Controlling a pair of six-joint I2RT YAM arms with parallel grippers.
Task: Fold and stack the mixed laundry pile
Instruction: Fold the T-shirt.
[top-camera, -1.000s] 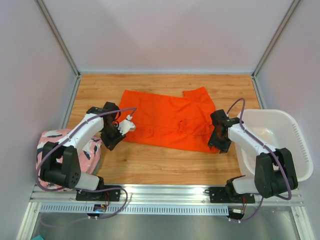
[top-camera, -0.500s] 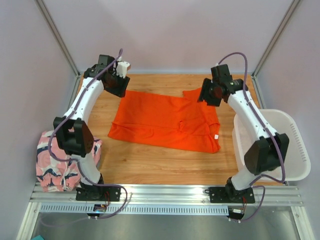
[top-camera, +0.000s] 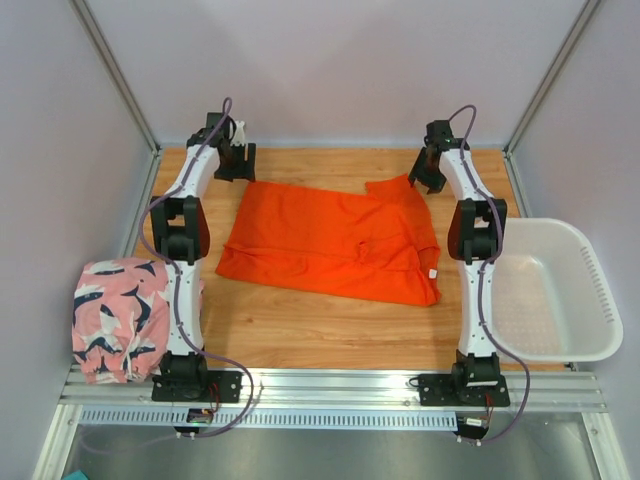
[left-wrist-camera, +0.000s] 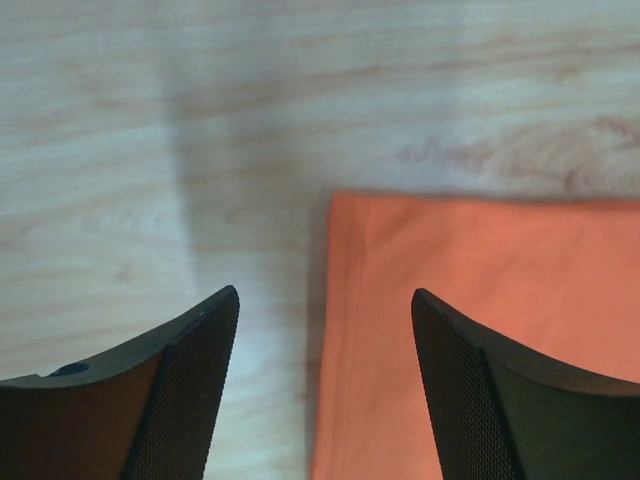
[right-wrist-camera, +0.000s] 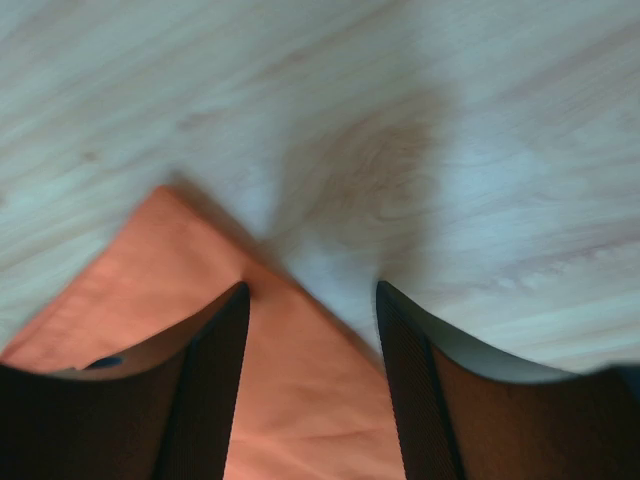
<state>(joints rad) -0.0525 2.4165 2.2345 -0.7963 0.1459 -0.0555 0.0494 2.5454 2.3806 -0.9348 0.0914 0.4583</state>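
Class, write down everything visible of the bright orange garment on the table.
The orange garment is soft cloth folded in half on the wooden table, mildly creased, with a flap at its far right corner and a small white tag at its near right edge. The open left gripper and right gripper hang over its far corners, not gripping it.

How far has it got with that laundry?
Partway, it seems. The pink garment sits bundled at the left edge; whether it is neatly folded is unclear. The orange garment lies flat, folded in half once. The left gripper and right gripper hover open at its far corners, holding nothing. The basket looks empty. Left: folding the orange one further and stacking it.
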